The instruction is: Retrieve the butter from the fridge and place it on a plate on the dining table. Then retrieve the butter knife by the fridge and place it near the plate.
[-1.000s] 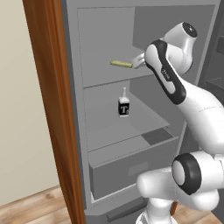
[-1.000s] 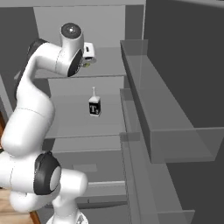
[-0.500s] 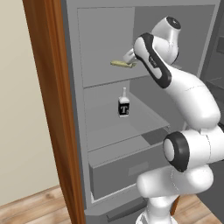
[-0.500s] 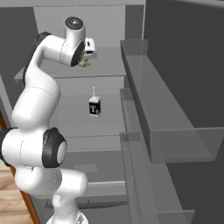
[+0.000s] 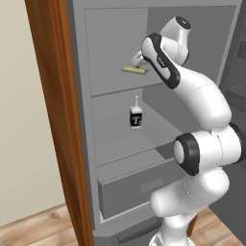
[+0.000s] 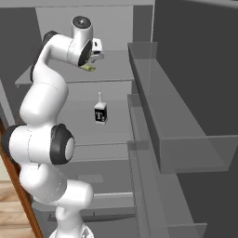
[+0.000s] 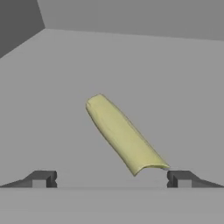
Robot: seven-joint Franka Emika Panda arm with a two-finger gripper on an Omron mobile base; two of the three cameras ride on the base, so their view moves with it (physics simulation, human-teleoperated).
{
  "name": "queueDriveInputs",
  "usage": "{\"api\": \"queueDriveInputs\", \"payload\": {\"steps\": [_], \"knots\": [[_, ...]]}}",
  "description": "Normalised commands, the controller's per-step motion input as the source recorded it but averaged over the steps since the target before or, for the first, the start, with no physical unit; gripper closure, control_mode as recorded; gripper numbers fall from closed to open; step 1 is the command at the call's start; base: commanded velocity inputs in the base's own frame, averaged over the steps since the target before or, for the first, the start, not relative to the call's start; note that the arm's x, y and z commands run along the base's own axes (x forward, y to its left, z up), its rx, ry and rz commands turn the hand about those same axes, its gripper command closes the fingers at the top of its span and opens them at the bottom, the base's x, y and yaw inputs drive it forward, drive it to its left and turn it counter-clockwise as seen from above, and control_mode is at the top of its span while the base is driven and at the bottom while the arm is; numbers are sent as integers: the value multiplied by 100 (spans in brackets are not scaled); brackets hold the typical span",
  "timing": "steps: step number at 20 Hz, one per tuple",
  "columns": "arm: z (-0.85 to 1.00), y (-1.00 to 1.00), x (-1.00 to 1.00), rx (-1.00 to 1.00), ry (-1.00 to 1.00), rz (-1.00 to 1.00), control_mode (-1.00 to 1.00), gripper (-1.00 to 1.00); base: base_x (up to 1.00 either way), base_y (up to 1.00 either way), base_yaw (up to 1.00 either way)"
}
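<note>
1. the gripper (image 7: 111,179) is spread wide, nothing between the fingers. in the hand view one dark fingertip (image 7: 41,179) sits at about 7 o'clock and the other at about 5 o'clock, with a big gap between them.
2. the butter (image 7: 124,134) is lying flat on the top shelf (image 5: 113,86) of the fridge (image 5: 79,120). in the hand view it's a pale yellow stick running diagonally from about 11 o'clock down toward 5 o'clock, and its near end stops just beside the 5 o'clock fingertip. can't tell if they're actually touching, looks super close though.
3. from the left base view the butter (image 5: 134,70) is poking out at 9 o'clock of the hand, which is tucked in at the upper shelf with the white arm (image 5: 202,96) bent up from the lower right.
4. from the right base view you only get a small yellowish bit of the butter (image 6: 88,68) right under the hand, at roughly 6 o'clock of it.
5. one shelf down there's a small white bottle with a dark label (image 5: 136,114), standing upright, at about 6 o'clock of the butter and well apart from it. same bottle (image 6: 100,109) in the right base view.
6. fridge door (image 6: 186,116) is swung open, with grey door bins (image 6: 176,135) at 3 o'clock in the right base view. wood-brown side panel (image 5: 57,120) runs down at 9 o'clock of the left base view, and a drawer (image 5: 139,185) sits at the bottom of the fridge.
</note>
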Motion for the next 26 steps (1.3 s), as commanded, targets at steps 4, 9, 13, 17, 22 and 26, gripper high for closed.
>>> {"api": "queueDriveInputs", "payload": {"steps": [4, 9, 13, 17, 22, 26], "knots": [[-15, 13, 29, 0, 0, 1, -100, -100, 0, 0, 0], [-23, 12, 25, -2, 0, 2, -100, -100, 0, 0, 0], [-10, 1, 26, -2, 0, 4, -100, -100, 0, 0, 0], [-10, 0, 20, -3, 0, 6, -100, -100, 0, 0, 0], [-7, 0, 19, -4, 1, 6, -100, -100, 0, 0, 0], [-7, 4, 4, -5, 0, 5, -100, -100, 0, 0, 0]]}}
